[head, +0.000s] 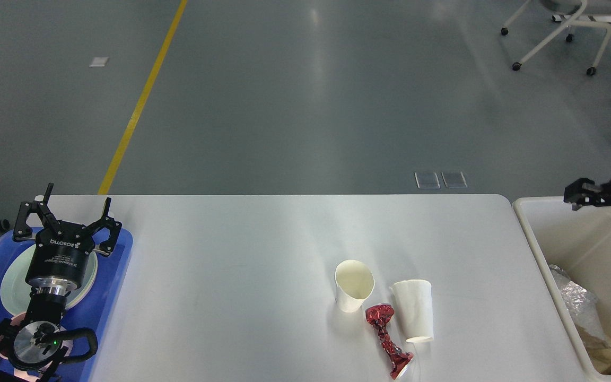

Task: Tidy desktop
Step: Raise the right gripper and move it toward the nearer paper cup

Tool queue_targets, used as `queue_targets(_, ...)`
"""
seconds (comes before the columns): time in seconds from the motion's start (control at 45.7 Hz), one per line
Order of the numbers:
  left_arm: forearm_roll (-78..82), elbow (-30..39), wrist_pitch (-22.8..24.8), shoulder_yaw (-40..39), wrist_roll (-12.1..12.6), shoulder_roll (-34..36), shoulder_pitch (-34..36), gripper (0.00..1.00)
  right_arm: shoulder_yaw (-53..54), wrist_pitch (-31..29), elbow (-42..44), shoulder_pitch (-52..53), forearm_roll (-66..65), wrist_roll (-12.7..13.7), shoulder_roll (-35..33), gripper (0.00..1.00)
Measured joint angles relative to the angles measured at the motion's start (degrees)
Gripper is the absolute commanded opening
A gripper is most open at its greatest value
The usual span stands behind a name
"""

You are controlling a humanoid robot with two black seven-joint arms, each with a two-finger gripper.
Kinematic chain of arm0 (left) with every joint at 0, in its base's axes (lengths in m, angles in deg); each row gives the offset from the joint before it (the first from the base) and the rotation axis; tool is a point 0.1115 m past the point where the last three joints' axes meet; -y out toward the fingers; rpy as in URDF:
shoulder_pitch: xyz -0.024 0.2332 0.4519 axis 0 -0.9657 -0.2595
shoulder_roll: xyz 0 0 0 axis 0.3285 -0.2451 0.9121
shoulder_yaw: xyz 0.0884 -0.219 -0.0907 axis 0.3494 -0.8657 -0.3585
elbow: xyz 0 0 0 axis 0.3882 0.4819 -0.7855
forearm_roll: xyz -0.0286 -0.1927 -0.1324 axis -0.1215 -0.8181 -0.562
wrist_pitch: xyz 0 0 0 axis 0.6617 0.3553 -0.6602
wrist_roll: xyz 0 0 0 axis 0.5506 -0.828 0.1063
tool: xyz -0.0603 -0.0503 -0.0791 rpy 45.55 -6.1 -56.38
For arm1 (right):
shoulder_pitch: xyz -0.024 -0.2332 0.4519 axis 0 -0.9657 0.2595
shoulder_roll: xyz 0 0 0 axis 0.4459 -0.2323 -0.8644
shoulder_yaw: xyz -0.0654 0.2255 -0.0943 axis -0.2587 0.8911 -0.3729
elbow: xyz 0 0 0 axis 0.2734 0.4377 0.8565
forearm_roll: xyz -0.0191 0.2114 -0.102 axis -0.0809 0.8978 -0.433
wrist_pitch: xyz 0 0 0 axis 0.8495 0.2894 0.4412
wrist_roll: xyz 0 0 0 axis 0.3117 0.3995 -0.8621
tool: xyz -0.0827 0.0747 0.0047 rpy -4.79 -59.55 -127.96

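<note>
Desktop (pixel 231 276) spread between both arms; left gripper (pixel 64 215) splayed wide above its left end; right gripper (pixel 576 195) beyond its right end, finger spacing unreadable.

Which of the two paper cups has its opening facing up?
The left paper cup, with its cream inside showing. The right paper cup beside the red wrapper shows only its outside.

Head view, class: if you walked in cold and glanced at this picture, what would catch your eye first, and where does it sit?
Probably the crumpled red foil wrapper near the front of the white desktop, lying between two white paper cups, one upright and one tipped over. Next, the left gripper, open above a blue tray holding a pale plate.
</note>
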Motion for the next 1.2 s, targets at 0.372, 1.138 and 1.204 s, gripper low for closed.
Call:
queue_targets(0.372,0.0,0.0,0.0,0.0,0.0,0.0,0.0,0.96,-2.2,-16.9,-18.6,28.2,1.6,0.0,9.0,1.00)
queue_targets(1.138,0.0,0.0,0.0,0.0,0.0,0.0,0.0,0.96,5.2,-22.6,-34.0,43.9,10.6,-0.1,12.5,1.00)
queue_targets(1.204,0.0,0.0,0.0,0.0,0.0,0.0,0.0,0.96,5.3,-20.2,-33.9,41.4,10.6,-0.1,12.7,1.00)
